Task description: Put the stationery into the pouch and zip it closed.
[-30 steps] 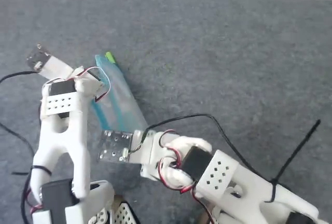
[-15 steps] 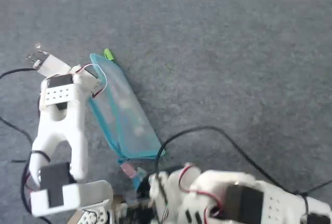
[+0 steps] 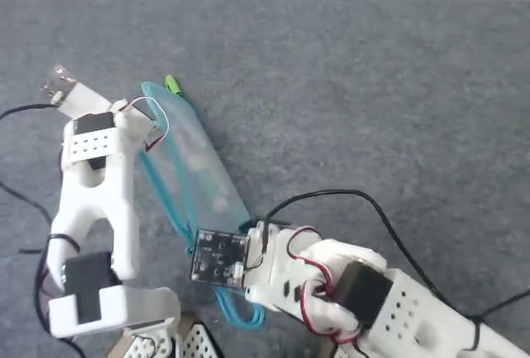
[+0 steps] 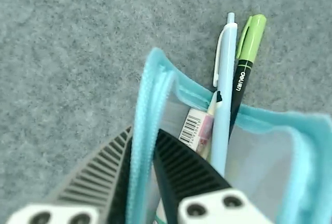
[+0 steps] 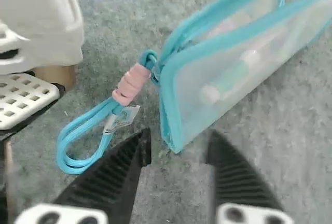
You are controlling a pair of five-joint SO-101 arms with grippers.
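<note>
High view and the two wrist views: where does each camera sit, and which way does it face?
High view: fixed above the table, looking down; shows the left arm, the right arm and the pouch.
Left wrist view: on the left arm, facing along the left gripper, shut on the pouch's rim, pens poking out.
Right wrist view: on the right arm, facing down past the open right gripper at the strap.
Shared: all three show the pouch.

Barrels of green pen [image 4: 250, 40], blue pen [image 4: 224, 94] — partly behind pouch [image 4: 270, 141] rim

pens [image 4: 223, 79] jutting from pouch [image 3: 195, 171] mouth, bare mat [image 3: 373, 101] beyond
</note>
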